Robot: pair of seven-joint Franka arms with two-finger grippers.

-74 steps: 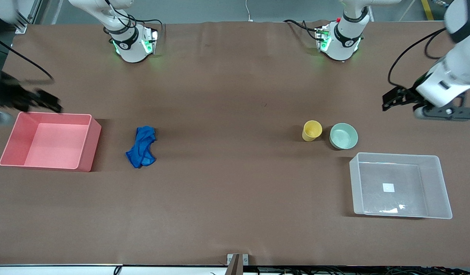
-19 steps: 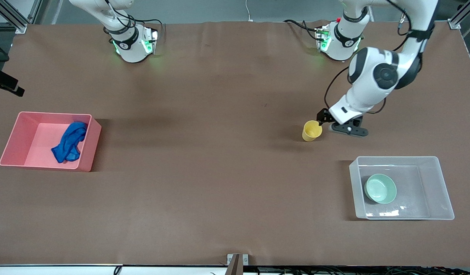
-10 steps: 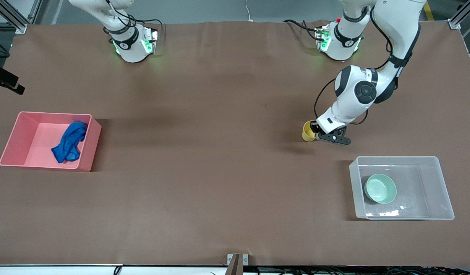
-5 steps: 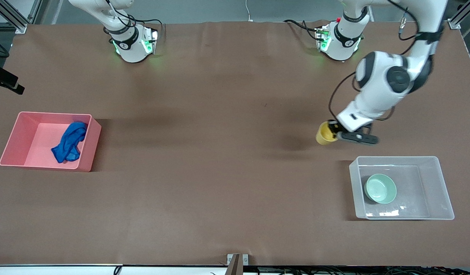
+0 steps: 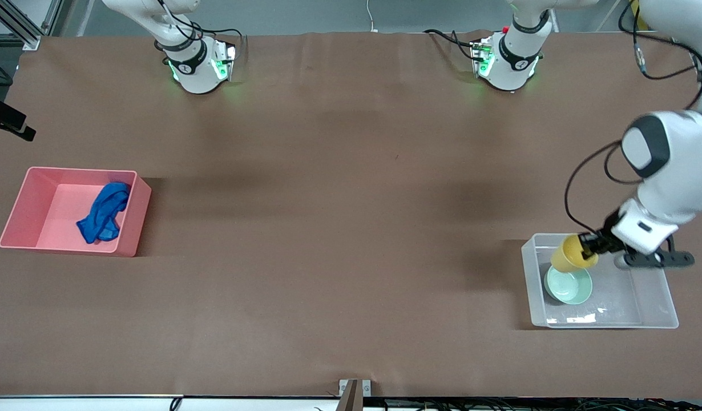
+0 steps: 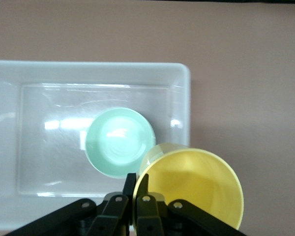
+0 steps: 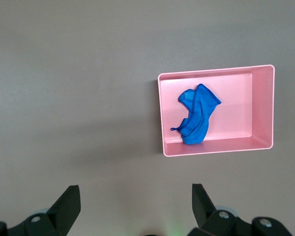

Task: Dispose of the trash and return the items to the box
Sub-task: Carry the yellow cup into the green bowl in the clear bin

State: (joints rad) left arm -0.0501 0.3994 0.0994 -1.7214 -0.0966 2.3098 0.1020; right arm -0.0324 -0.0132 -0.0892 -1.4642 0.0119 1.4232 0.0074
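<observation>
Table (image 5: 339, 257) space between the two bins lies bare, with wide open brown surface toward the front camera too. The clear box (image 5: 650, 240) sits at the left arm's end, the pink bin (image 5: 128, 220) at the right arm's end, both inside the table's edges. Half a second ago the left tool (image 5: 586, 245) held the yellow cup (image 5: 569, 256) over bare table beside the box; now it has carried the cup over the box, above the wall nearest the bases and partly over the green bowl (image 5: 571, 287). Its fingers are clenched on the cup's rim. The bowl has stayed in the box, and the blue cloth (image 5: 104, 213) has stayed in the pink bin. The right tool (image 7: 132, 206) waits high above the table, fingers spread.
</observation>
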